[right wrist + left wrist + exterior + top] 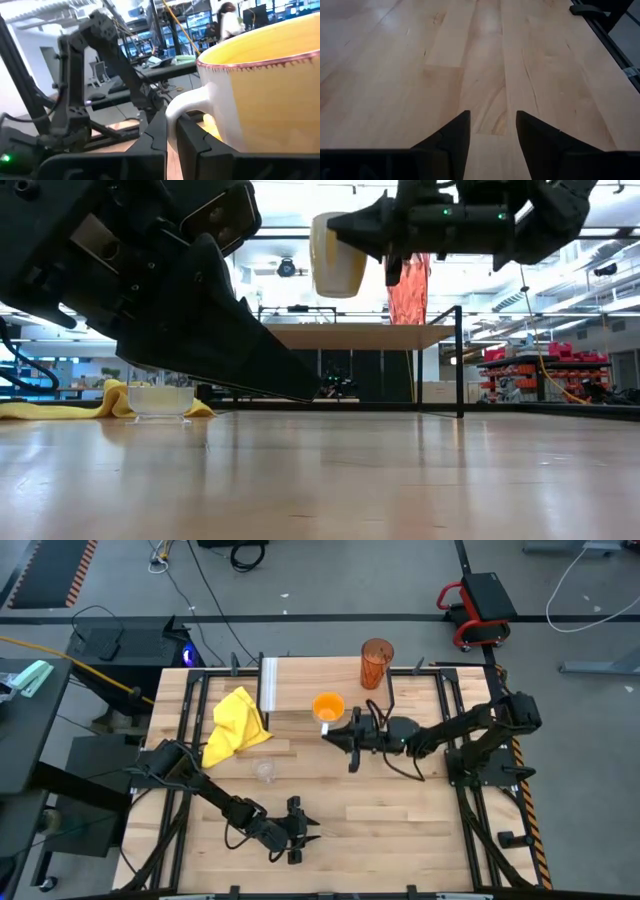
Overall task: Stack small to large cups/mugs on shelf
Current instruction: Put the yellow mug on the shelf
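Observation:
The orange mug [328, 706], white outside, hangs upright in the air over the near part of the shelf [300, 680], with my right gripper [345, 730] shut on it. In the low view the mug [337, 255] is well above the shelf board [360, 335]. The amber tumbler [376, 662] stands on its base at the shelf's far right corner. The small clear glass cup [265, 771] stands on the tabletop left of centre. My left gripper [305, 830] rests open near the table's front edge over bare wood, holding nothing. My right gripper pinches the mug's white handle [187, 102] between its two fingers [155, 135]. The fingers lie about level and come from the table's right side. The mug stands upright in the hold, mouth up, lifted clear of the shelf and table.
A crumpled yellow cloth [235, 725] lies on the table left of the shelf, just beyond the glass cup. A pale metallic strip [268, 685] runs along the shelf's left short edge. My left arm [150, 290] fills the low view's left side.

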Controlling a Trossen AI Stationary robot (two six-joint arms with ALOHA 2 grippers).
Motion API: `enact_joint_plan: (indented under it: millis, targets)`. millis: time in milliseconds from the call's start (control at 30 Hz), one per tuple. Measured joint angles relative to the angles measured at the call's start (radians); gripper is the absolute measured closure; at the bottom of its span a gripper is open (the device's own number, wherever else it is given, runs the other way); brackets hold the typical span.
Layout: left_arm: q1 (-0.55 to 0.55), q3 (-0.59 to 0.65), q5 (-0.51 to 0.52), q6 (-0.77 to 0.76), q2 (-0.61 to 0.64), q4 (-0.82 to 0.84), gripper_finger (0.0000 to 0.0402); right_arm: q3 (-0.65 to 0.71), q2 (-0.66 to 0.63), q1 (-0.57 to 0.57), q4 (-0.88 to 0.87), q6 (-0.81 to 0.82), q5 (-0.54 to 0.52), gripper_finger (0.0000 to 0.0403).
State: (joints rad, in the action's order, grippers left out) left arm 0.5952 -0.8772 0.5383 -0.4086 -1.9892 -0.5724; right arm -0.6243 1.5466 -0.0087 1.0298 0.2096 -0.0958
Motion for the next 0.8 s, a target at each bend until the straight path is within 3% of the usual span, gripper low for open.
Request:
enact_joint_plan:
  millis: [133, 333, 800]
  targets:
    - [-0.006, 0.0, 0.0, -0.001, 0.0, 0.0, 0.0236, -0.007, -0.017, -0.056, -0.033, 0.007, 0.037, 0.0385]
    - [-0.014, 0.0, 0.0, -0.001, 0.0, 0.0, 0.0237, -0.095, -0.015, -0.105, -0.236, 0.002, 0.041, 0.0385]
    - [-0.015, 0.0, -0.001, -0.001, 0.0, 0.001, 0.0239, -0.137, 0.052, -0.146, -0.199, 0.024, 0.023, 0.0385]
